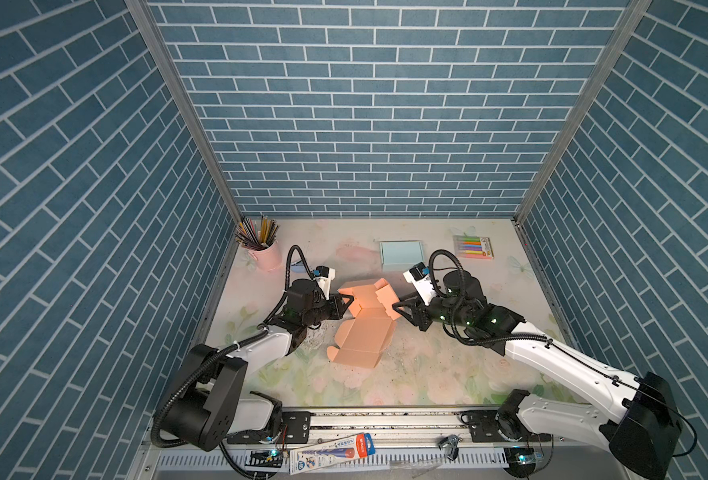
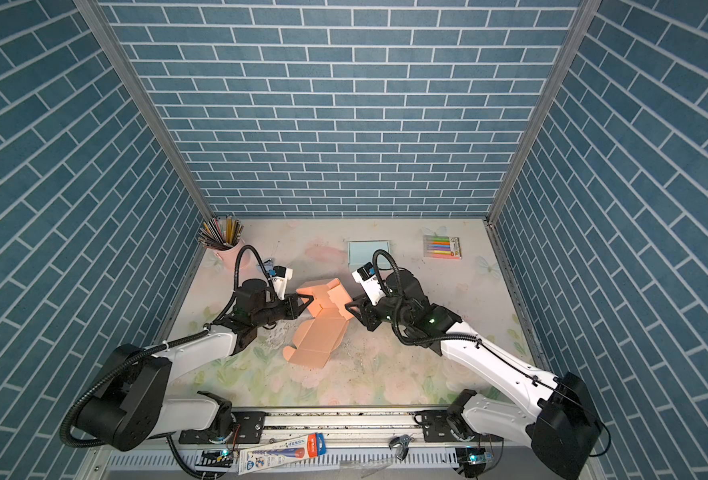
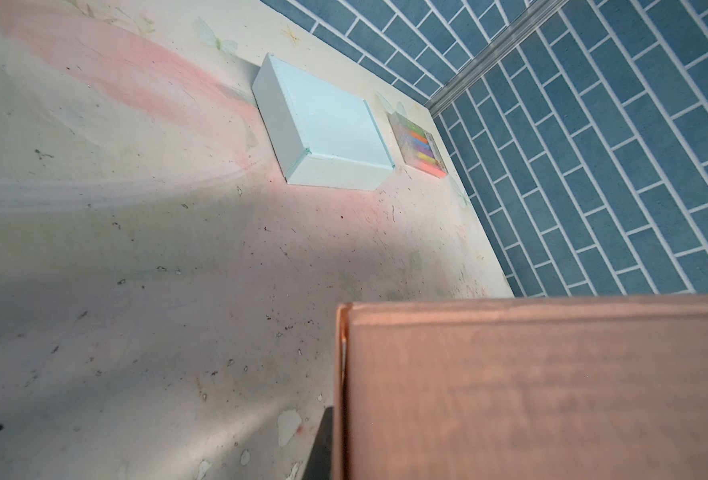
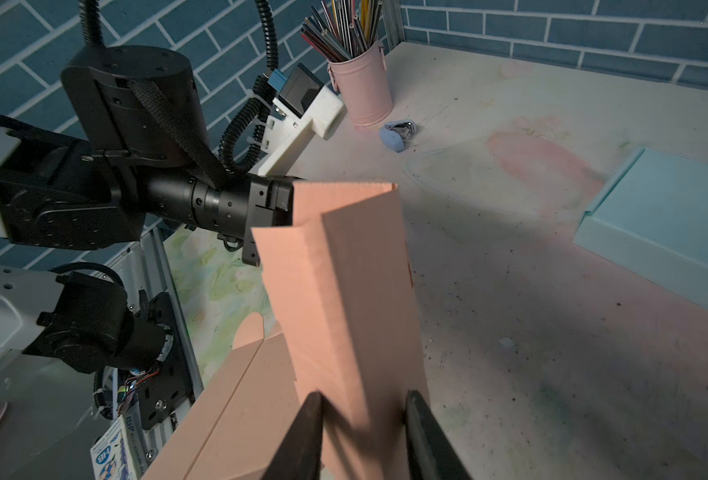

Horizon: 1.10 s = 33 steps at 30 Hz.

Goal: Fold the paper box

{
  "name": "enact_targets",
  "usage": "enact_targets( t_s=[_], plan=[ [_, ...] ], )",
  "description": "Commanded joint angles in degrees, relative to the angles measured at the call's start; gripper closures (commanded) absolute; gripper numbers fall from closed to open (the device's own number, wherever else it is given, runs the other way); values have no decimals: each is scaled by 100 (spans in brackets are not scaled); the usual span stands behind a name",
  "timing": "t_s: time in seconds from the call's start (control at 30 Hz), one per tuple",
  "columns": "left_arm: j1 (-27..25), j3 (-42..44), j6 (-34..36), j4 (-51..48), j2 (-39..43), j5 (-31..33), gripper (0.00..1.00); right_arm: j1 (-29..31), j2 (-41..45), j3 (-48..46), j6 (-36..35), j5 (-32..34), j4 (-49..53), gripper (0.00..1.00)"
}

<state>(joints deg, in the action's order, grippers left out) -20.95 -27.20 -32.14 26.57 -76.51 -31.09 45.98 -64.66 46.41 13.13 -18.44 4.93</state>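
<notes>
Paper box: 1 only, peach card, no print or label seen on it. Sits mid surface, btwn the 2 arms. Near half lies flat & open w/ a small tab at its front-left corner. Far half has walls & flaps stood up.

Left tool: jaws together, pinched on the box's left upright wall. In left wrist view that wall fills the frame's near corner, w/ one dark finger just beside its edge.

Right tool: jaws apart, one finger each side of an upright flap on the box's right. Can't tell if they press on it.

Writing: only legible bit is "HB", on a blue-white-red pencil pack. 1 of these, lying on the front rail off the surface. Marker pack, 1, back right: white label at one end, text too small to read. Several bright pens inside, exact count unclear.

Other counts:
- 1 pale blue box, closed, plain lid, back centre
- 1 pink cup, back left, stuffed w/ pencils, too many to count
- 1 small blue-and-metal item near the cup
- 1 small metal clip on the front rail
- blue brick-pattern walls on 3 sides
</notes>
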Motion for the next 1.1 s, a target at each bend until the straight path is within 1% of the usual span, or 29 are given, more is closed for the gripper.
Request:
enact_targets(
  t_s=[0.0, 0.13, 0.27, 0.6, 0.73, 0.87, 1.07],
  plan=[
    [-53, -126, -21, 4, -12, 44, 93, 128, 10, 193, 15, 569, 99, 66],
    [-105, -143, -52, 5, -30, 94, 93, 296, -60, 234, 41, 794, 50, 68],
    [-143, -142, -82, 5, -48, 156, 93, 556, -200, 395, 23, 1172, 125, 69],
    [-245, -86, -238, 73, -101, 361, 94, 1042, -868, 1028, 204, 2289, 942, 71],
    [-347, -44, -394, 136, -92, 634, 95, 1198, -1153, 1241, 359, 2760, 1206, 70],
    [-461, 73, -629, 343, -70, 909, 95, 1352, -1431, 1481, 382, 3282, 1503, 68],
    [-611, 233, -886, 509, -6, 1206, 96, 1431, -1544, 1535, 445, 3923, 1638, 67]
  ],
)
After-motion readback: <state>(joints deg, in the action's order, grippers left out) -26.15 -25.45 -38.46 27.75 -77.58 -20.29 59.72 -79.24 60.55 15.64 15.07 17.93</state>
